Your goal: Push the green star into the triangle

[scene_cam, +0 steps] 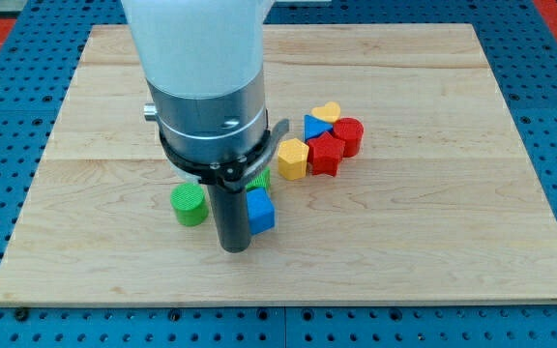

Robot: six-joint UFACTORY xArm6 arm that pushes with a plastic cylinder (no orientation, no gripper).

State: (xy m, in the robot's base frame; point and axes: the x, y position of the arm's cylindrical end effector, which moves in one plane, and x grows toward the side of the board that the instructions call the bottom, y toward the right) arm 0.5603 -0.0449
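Wood board [433, 251] fills the view, bare along its bottom edge. Nearest that edge stands my tip [233, 248], a plain rod with no jaws to part or close, planted a little left of the board's middle. A blue cube [260, 210] sits just beside it on the view's right, touching or nearly so. A green cylinder [190, 205] lies near on the view's left, apart from the rod.

Behind the cube, a sliver of green shows at the arm's edge, probably the green star [261, 180], though most of it is hidden and its shape cannot be made out. It lies just beyond the tip, toward the board's top edge and slightly right.

Farther toward the top right corner is a tight cluster: a yellow hexagon [293, 158], a red star [326, 153], a red cylinder [349, 135], a blue triangle [315, 127] and a yellow heart [328, 112].

I judge the step to be approach and alignment. The next move calls for getting behind the star on its lower-left side, clear of the cube, then pushing up and right. The hexagon stands in that path.
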